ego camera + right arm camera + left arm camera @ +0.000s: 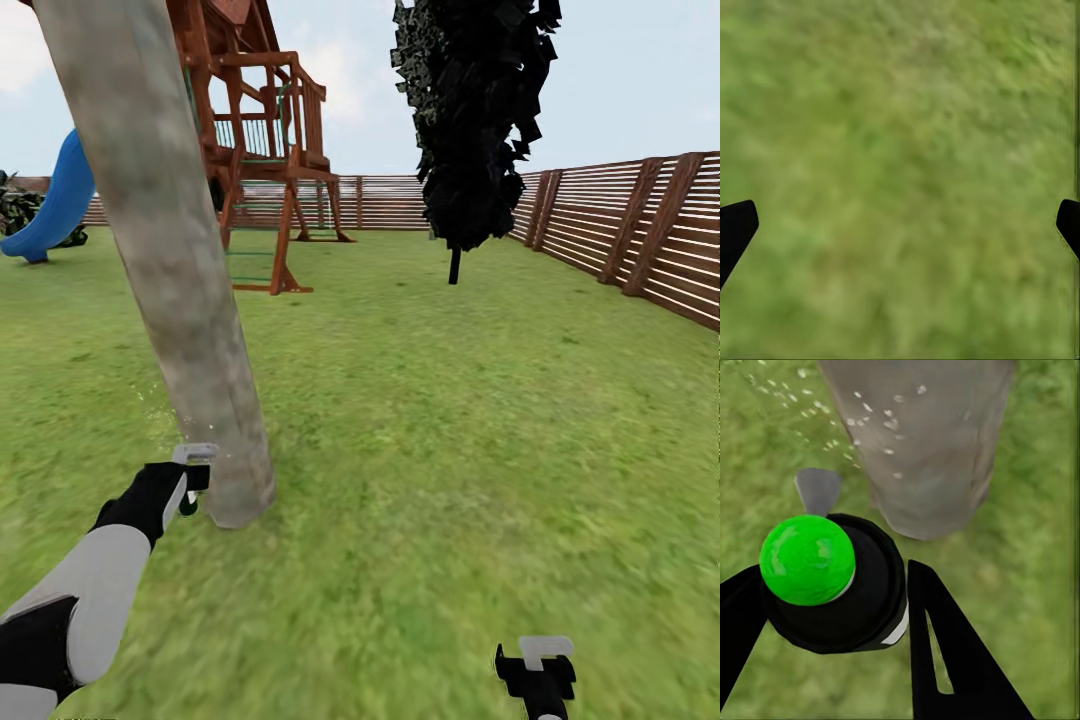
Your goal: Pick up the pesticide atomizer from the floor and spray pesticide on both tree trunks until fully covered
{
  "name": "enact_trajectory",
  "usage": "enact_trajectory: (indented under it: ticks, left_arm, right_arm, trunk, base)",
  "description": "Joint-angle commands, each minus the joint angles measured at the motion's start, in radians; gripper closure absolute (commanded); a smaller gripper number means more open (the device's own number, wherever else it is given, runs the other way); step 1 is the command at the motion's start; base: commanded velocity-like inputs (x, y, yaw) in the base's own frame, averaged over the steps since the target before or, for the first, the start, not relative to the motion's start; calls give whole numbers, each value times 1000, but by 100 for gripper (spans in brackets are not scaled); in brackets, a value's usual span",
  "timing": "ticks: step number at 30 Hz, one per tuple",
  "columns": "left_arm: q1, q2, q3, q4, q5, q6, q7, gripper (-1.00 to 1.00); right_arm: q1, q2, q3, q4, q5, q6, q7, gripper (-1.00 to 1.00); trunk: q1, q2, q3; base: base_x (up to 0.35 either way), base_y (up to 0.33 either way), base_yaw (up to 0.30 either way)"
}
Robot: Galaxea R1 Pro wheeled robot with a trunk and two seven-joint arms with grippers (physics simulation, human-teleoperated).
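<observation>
While the right jaws (535, 668) hang apart, the left jaws (832, 592) clamp the atomizer (832, 585) near the trunk (922, 442).

Wooden play tower (262, 150), blue slide (55, 200), near-black tree (475, 120).

bright even daylight | no hard shadows | wrist views blurred

Left hand (190, 480) clamped and extended; right hand (535, 665) spread, low.
</observation>
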Motion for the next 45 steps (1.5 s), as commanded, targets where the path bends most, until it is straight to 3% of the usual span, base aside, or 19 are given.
enact_trajectory:
  ticks: [1,6,8,9,12,14,15,17,19,21,34,45]
  left_arm:
    - [-1,-2,3,-7,0,5,1,100]
    - [-4,7,1,-63,-1,20,0,100]
    - [-2,29,1,-153,2,114,-15,100]
    - [0,30,0,-178,1,130,-20,100]
    - [-3,4,0,-197,1,141,-24,100]
    - [-6,-49,-42,-209,0,143,-24,100]
    - [-7,-50,-49,-223,1,144,-24,100]
    - [-9,-38,-50,-255,3,144,-24,100]
    - [-1,8,-50,-263,4,144,-24,100]
    - [3,16,-51,-264,4,143,-23,100]
    - [6,8,-53,-263,1,141,-15,100]
    - [7,6,-50,-249,5,139,-13,100]
  right_arm:
    - [-1,0,-7,2,11,-4,-3,-100]
    - [-1,0,-7,2,11,-4,-3,-100]
    - [-1,0,-7,2,11,-4,-3,-100]
    - [-1,0,-7,2,11,-4,-3,-100]
    - [-1,-1,-7,2,11,-4,-3,-100]
    - [-1,-3,-7,1,11,-5,-4,-100]
    - [-1,-3,-7,1,11,-5,-4,-100]
    - [-1,-3,-7,1,11,-5,-3,-100]
    - [-1,-2,-7,2,11,-4,-3,-100]
    - [-1,-2,-7,2,11,-4,-3,-100]
    - [-1,-2,-7,2,12,-4,-3,-100]
    - [-1,-2,-7,2,12,-4,-3,-100]
  trunk:
    - [0,0,-1]
    - [0,0,-1]
    - [0,0,-1]
    - [0,0,-1]
    - [0,0,-1]
    - [0,0,-1]
    - [0,0,-1]
    - [0,0,-1]
    - [0,0,-1]
    - [0,0,-1]
    - [0,0,-1]
    - [0,0,-1]
  base:
    - [-113,-260,0]
    - [-47,-85,0]
    - [-2,-3,0]
    - [0,0,0]
    - [0,0,0]
    - [0,0,0]
    - [0,0,0]
    - [0,0,0]
    - [0,0,0]
    - [0,0,0]
    - [97,-184,10]
    - [56,-265,250]
